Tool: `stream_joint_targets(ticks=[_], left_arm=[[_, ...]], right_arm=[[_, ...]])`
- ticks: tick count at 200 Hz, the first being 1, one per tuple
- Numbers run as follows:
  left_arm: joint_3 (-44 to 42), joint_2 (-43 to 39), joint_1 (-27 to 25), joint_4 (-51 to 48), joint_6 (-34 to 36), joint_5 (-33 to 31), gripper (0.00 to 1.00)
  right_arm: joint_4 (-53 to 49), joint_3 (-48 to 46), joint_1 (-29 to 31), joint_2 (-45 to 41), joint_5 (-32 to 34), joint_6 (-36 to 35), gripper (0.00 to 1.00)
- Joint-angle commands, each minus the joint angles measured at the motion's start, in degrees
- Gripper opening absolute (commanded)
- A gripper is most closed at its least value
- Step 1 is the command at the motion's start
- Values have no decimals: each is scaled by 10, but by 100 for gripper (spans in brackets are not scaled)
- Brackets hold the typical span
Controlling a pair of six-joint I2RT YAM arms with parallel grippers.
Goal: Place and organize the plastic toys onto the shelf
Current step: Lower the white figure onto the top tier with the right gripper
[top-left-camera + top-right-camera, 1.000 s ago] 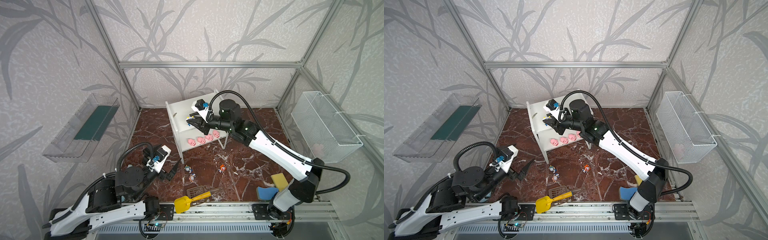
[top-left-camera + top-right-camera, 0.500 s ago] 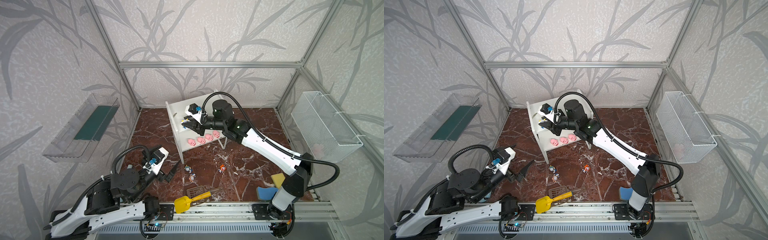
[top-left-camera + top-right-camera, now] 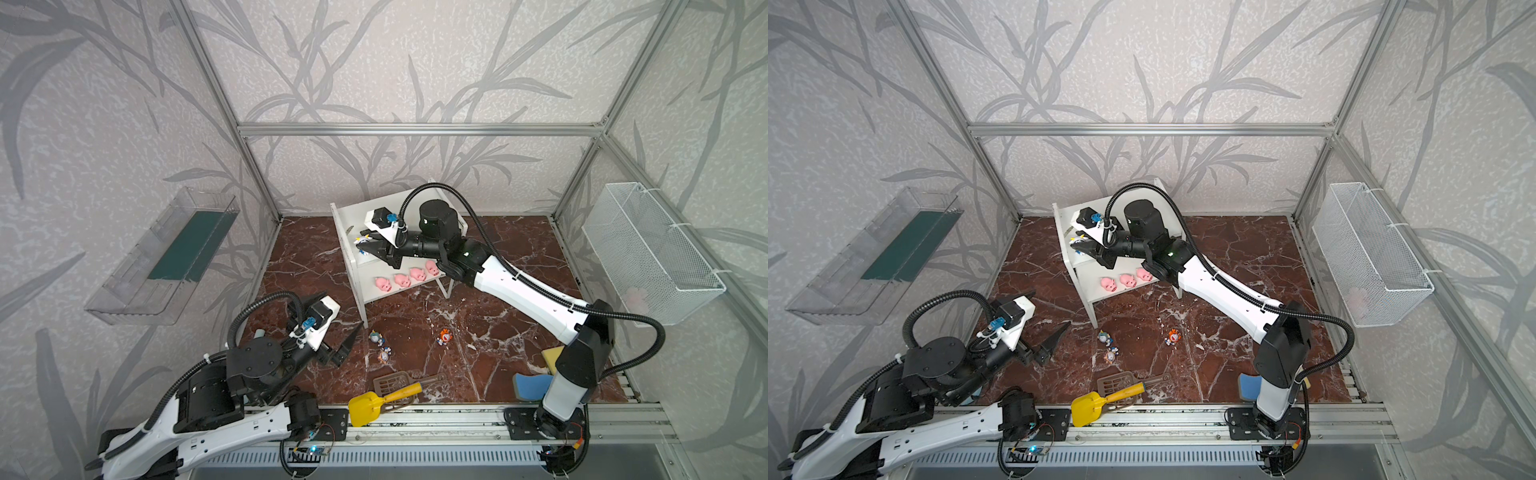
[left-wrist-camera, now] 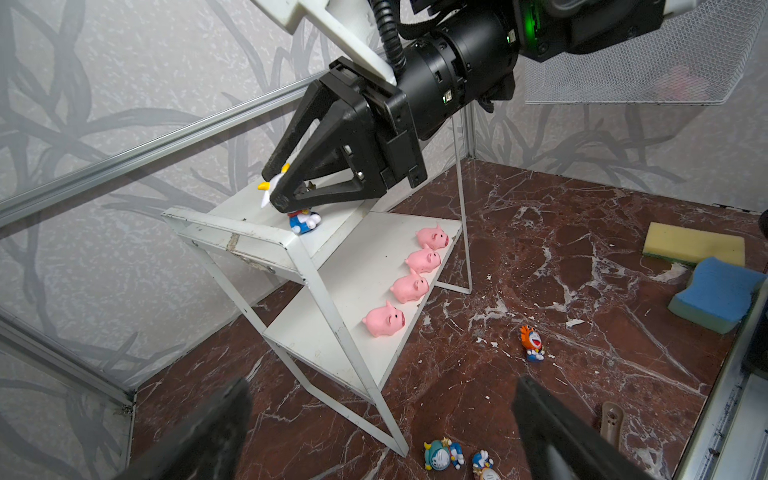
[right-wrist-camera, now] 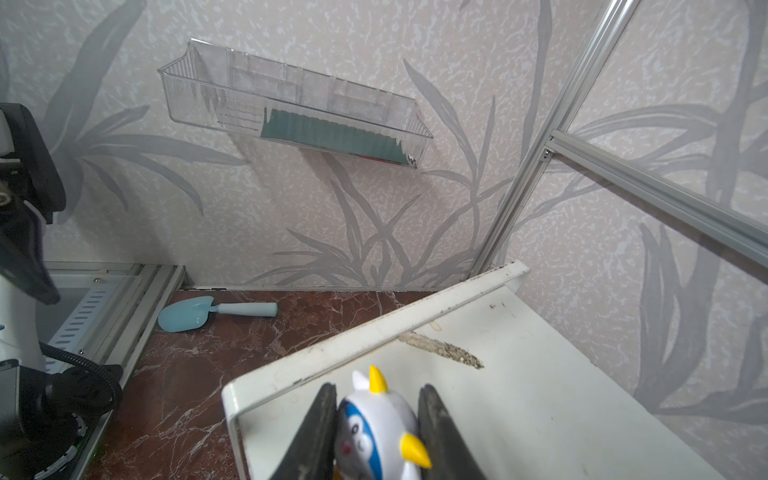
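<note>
**Item in hand:** tiny big-headed figurine with white, yellow-horned headgear (image 5: pixel 374 428), pinched at the head between both fingers of the right gripper (image 4: pixel 276 187). Held over the upper board of the small white two-tier shelf (image 4: pixel 249 232), close to the open side frame. Feet at or just above the board; contact not determinable. Head grip probably chosen to leave the feet free for an upright set-down, and the end position to begin a row.

**Lower board:** four small pink plastic pigs (image 4: pixel 409 286), lined up along the front edge, already stowed.

**Floor before the shelf:** teal-capped figurine (image 3: pixel 375 336), brown-capped figurine (image 3: pixel 383 355) just beside it, orange-capped figurine (image 3: pixel 444 336) apart to the side. All three yet to be shelved.

**Left gripper** (image 3: pixel 344 348): spread wide, holding nothing, high over the floor and aimed toward the teal and brown pair. Probably staged for those.

**In the way:** raised rim of the side frame just beside the held figurine; right arm lying across the upper board and hiding much of it; thin front shelf leg near the teal-capped figurine.

**Also present:** yellow plastic scoop (image 3: pixel 365 409), brown slotted scoop (image 3: pixel 390 382), blue sponge (image 4: pixel 715 295), yellow sponge (image 4: pixel 692 249), all well clear of the shelf.
</note>
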Motion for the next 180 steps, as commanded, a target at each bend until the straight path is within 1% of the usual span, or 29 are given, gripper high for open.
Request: stream_joint_targets(ticks=[1, 23, 37, 54, 86, 121, 125, 141, 180], left_arm=[[-8, 0, 14, 15, 0, 25, 99], [-11, 2, 30, 18, -2, 42, 99], [-13, 3, 39, 20, -3, 51, 99], [-15, 6, 47, 22, -3, 58, 99], [-18, 9, 62, 25, -3, 73, 99], [-19, 9, 73, 28, -4, 84, 99], [-20, 21, 74, 28, -3, 85, 99], [-20, 25, 78, 29, -3, 89, 99], [-22, 29, 85, 31, -4, 94, 99]], right_arm=[[8, 8, 1, 14, -9, -5, 27], [2, 13, 0, 17, -6, -12, 30], [3, 10, 0, 16, -4, -12, 35], [5, 7, -1, 15, -2, -13, 43], [6, 5, -2, 11, 3, -13, 48], [1, 2, -7, 2, 3, -15, 48], [0, 1, -8, 2, 3, -15, 48], [-3, -3, -10, -4, 1, -15, 48], [-1, -27, -16, -23, -2, -17, 48]])
